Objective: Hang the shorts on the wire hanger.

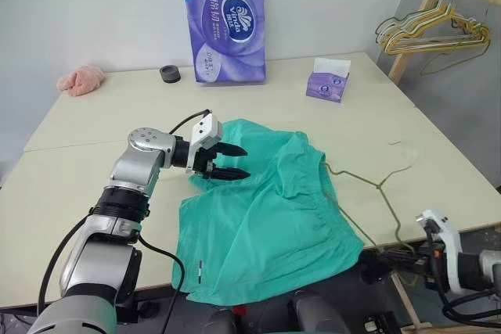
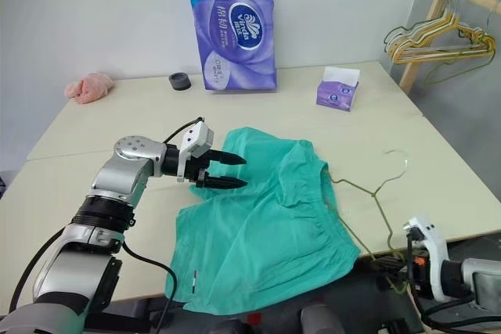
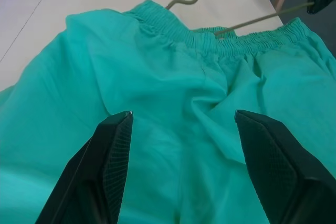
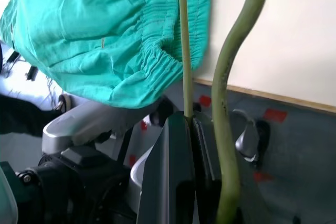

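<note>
The teal-green shorts (image 1: pixel 266 224) lie spread on the table, their gathered waistband towards the right and one corner hanging over the front edge. My left gripper (image 1: pixel 247 161) hovers open well above the cloth at the shorts' far left part, its fingers (image 3: pixel 118 145) wide apart with nothing between them. The olive wire hanger (image 1: pixel 387 201) lies to the right of the shorts, partly under the waistband, with its hook (image 1: pixel 403 148) on the table. My right gripper (image 4: pixel 189 129) is at the table's front right edge, shut on the hanger's wire (image 4: pixel 182 51).
At the back of the table (image 1: pixel 94 185) stand a purple tissue pack (image 1: pixel 225 21), a small tissue box (image 1: pixel 327 84), a black roll (image 1: pixel 170 74) and a pink fluffy cloth (image 1: pixel 81 80). A bunch of hangers (image 1: pixel 430 29) hangs on a wooden rack at the far right.
</note>
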`<state>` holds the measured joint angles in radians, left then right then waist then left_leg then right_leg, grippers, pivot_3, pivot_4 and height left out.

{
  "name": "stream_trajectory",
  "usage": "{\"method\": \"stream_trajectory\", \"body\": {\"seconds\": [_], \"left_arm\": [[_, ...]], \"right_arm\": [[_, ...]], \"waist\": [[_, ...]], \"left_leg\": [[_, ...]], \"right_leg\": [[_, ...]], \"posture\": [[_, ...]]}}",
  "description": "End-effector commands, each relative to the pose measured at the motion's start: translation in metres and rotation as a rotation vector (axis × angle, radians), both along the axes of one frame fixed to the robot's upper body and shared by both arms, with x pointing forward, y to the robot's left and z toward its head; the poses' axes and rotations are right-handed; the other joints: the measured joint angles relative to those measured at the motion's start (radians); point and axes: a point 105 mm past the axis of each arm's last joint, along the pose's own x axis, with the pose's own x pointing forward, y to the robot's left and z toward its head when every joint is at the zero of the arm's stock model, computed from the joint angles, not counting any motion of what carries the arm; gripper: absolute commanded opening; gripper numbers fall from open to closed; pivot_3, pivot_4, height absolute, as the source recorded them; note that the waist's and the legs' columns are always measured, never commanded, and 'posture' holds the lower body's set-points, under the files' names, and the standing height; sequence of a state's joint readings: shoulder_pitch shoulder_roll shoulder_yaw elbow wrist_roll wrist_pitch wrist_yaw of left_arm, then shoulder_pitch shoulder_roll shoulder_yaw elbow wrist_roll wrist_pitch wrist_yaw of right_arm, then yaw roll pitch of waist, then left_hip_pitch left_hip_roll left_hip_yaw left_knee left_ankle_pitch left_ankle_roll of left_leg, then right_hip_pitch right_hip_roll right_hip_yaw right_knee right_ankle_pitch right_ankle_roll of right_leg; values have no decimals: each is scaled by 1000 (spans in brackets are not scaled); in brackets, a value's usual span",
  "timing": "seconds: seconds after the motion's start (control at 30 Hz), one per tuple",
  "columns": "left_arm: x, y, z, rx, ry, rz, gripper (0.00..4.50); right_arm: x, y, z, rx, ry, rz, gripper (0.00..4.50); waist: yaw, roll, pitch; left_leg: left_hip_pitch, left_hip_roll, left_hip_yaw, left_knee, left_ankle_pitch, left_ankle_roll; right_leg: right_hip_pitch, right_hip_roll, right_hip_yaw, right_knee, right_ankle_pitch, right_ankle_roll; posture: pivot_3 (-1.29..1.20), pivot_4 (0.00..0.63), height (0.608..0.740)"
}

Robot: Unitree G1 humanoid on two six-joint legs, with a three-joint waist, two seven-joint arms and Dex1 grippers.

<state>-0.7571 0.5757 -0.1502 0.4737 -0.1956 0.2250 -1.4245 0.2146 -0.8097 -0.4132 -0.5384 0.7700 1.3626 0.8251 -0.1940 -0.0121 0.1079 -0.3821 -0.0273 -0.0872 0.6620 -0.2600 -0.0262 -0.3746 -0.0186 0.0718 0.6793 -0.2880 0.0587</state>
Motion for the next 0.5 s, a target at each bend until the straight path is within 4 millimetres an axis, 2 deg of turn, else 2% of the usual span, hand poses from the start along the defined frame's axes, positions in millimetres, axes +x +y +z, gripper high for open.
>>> {"method": "stream_trajectory", "body": {"seconds": [0.03, 0.17, 0.3, 0.4, 0.5], "left_arm": [[2, -1, 11, 0, -56, 0, 3281], [4, 0, 12, -2, -64, 11, 3281], [4, 1, 12, -1, -68, 16, 3281], [4, 2, 12, 0, -68, 17, 3281], [5, 3, 12, 2, -71, 22, 3281]], "right_arm": [[8, 6, 3, 18, -16, 32, 0], [17, 9, 2, 19, -24, 49, 0], [40, 5, -2, 20, -55, -21, 0], [45, -3, -1, 0, -74, -41, 0], [44, 2, 3, 16, -87, 10, 0]], "waist": [[0, 0, 0], [0, 0, 0], [-1, 0, 0], [1, 0, 0], [3, 0, 0]], "left_leg": [[0, 0, 0, 0, 0, 0], [0, 0, 0, 0, 0, 0], [0, 0, 0, 0, 0, 0], [0, 0, 0, 0, 0, 0], [-1, 0, -1, 0, 0, 0]], "right_leg": [[0, 0, 0, 0, 0, 0], [0, 0, 0, 0, 0, 0], [0, 0, 0, 0, 0, 0], [-1, 0, 0, 0, 0, 0], [-1, -1, 0, 0, 0, 0]], "posture": [[-243, 72, 740], [-239, 70, 740], [-234, 67, 740], [-230, 66, 740], [-231, 65, 740]]}}
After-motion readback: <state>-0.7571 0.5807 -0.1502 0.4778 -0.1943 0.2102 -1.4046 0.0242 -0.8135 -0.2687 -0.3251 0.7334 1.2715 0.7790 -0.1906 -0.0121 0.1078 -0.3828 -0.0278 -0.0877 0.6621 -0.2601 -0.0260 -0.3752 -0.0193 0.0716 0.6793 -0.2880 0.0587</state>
